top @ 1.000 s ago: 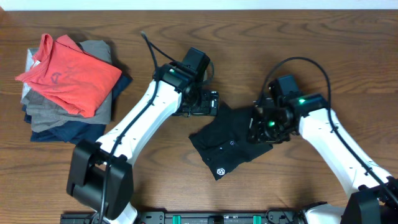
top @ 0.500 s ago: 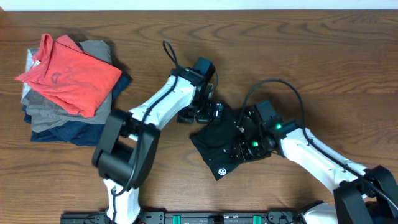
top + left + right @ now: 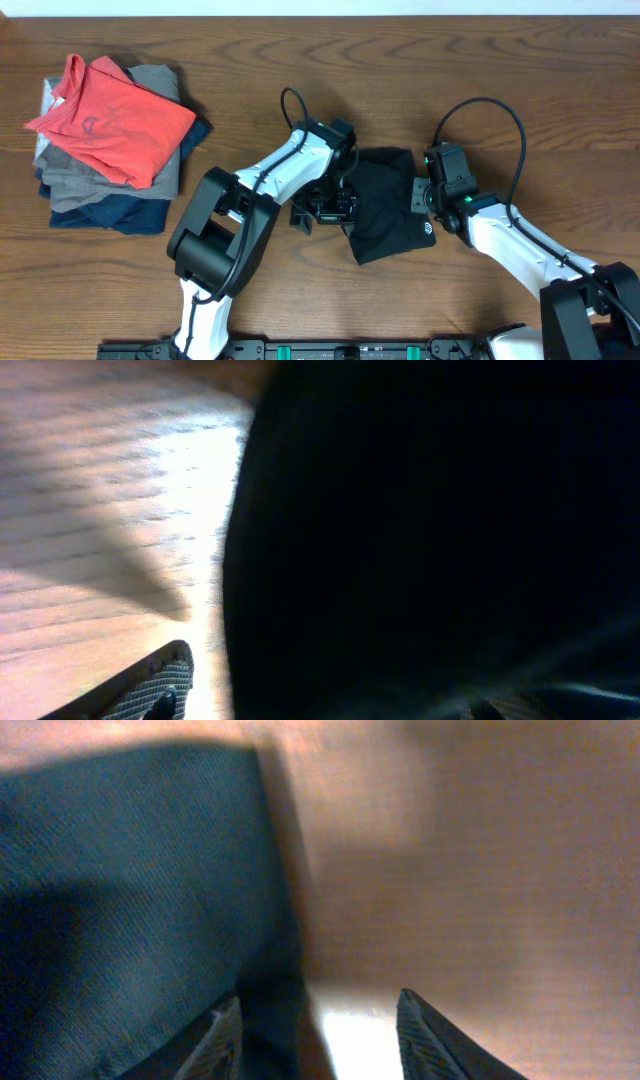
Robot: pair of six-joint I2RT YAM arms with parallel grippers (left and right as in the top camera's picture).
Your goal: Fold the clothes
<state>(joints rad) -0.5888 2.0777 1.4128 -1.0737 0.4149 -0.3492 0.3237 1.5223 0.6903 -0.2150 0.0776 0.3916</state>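
From overhead, the black shirt (image 3: 385, 198) lies folded into a compact block near the middle of the desk (image 3: 520, 80), its small white logo (image 3: 428, 226) showing at the lower right edge. The left pincer (image 3: 325, 207) sits at the shirt's left edge, and the right pincer (image 3: 416, 194) sits at its right edge, just above the logo. Well apart, at the desk's far left, a coral-red shirt (image 3: 115, 120) tops a pile of grey and navy garments (image 3: 105, 200). In the left wrist view, black cloth fills about the right two-thirds of the picture. One ribbed fingertip (image 3: 150, 690) shows at the bottom left over bare wood, far from the other side, so the jaws stand wide and grip nothing. In the right wrist view, the two fingertips (image 3: 225, 1032) stand apart with bare desk between them. The left one rests at the shirt's edge, and nothing is clamped.
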